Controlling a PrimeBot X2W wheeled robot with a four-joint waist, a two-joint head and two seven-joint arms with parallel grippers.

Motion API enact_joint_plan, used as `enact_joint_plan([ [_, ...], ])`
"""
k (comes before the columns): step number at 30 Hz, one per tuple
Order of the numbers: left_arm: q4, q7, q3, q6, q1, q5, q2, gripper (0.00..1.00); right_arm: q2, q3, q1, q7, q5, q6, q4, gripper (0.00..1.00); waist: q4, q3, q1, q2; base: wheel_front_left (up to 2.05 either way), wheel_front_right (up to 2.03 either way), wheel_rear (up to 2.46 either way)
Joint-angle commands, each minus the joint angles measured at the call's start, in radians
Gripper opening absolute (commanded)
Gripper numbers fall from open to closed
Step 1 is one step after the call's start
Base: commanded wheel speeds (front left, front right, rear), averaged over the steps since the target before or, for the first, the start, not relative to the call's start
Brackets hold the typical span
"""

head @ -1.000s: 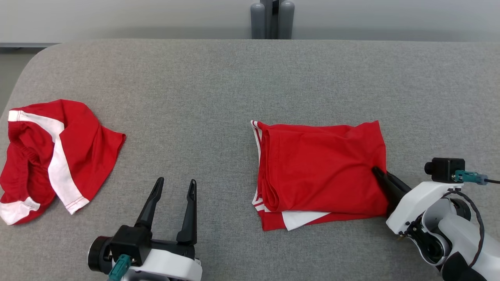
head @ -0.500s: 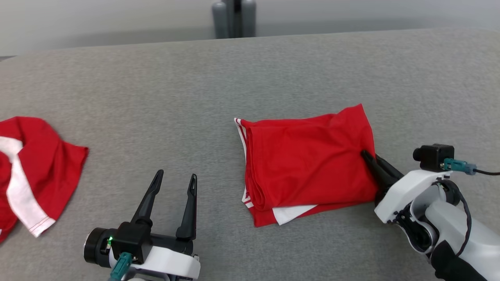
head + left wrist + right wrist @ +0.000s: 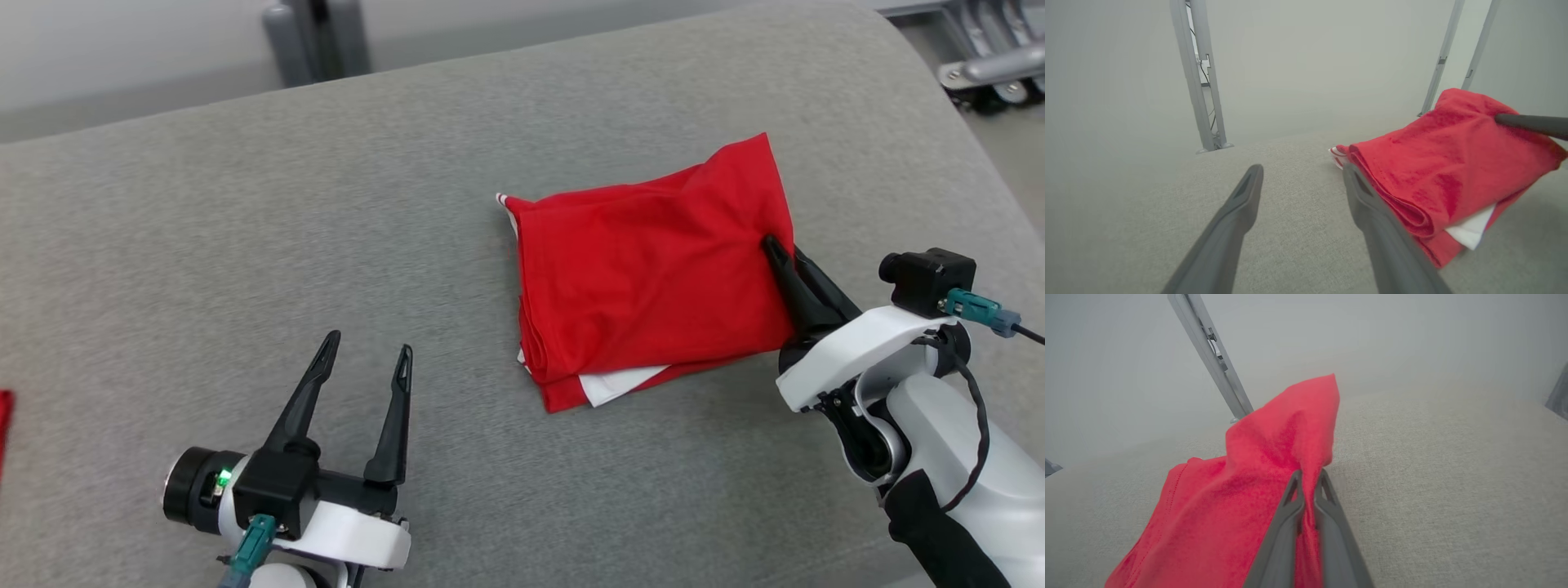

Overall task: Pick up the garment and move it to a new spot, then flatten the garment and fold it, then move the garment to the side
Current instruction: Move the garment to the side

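garment (image 3: 653,278) – folded, r edge pinched tight btwn r jaws

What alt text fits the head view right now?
The right end effector is shut on the right edge of a folded red garment on a grey fabric surface. The left end effector is open at lower left, apart from the garment.
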Motion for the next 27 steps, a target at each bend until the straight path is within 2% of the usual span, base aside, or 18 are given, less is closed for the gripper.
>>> enact_joint_plan([
  [1, -0.003, -0.003, -0.004, -0.004, -0.022, 0.019, 0.015, 1.0, 0.005, -0.019, 0.011, -0.006, -0.018, 0.0, -0.008, 0.0, -0.049, 0.015, 0.0, 0.0, 0.0, 0.0, 0.0],
  [8, -0.01, -0.003, -0.031, -0.007, -0.039, 0.061, 0.034, 1.0, 0.044, -0.111, 0.034, -0.006, -0.098, 0.0, -0.033, 0.0, -0.128, 0.031, 0.0, 0.0, 0.0, 0.0, 0.0],
  [13, -0.018, -0.003, -0.035, -0.006, -0.042, 0.067, 0.041, 1.0, 0.056, -0.14, 0.042, -0.006, -0.13, 0.0, -0.022, 0.0, -0.169, 0.035, 0.0, 0.0, 0.0, 0.0, 0.0],
  [19, -0.031, -0.003, -0.049, -0.011, -0.056, 0.074, 0.047, 1.0, 0.042, -0.144, 0.006, -0.006, -0.155, 0.0, 0.012, 0.0, -0.176, 0.051, 0.0, 0.0, 0.0, 0.0, 0.0],
  [27, -0.086, 0.021, -0.123, -0.045, -0.159, 0.127, 0.05, 1.0, -0.022, -0.233, -0.122, -0.006, -0.252, 0.0, 0.108, 0.0, -0.128, 0.135, 0.0, 0.0, 0.0, 0.0, 0.0],
])
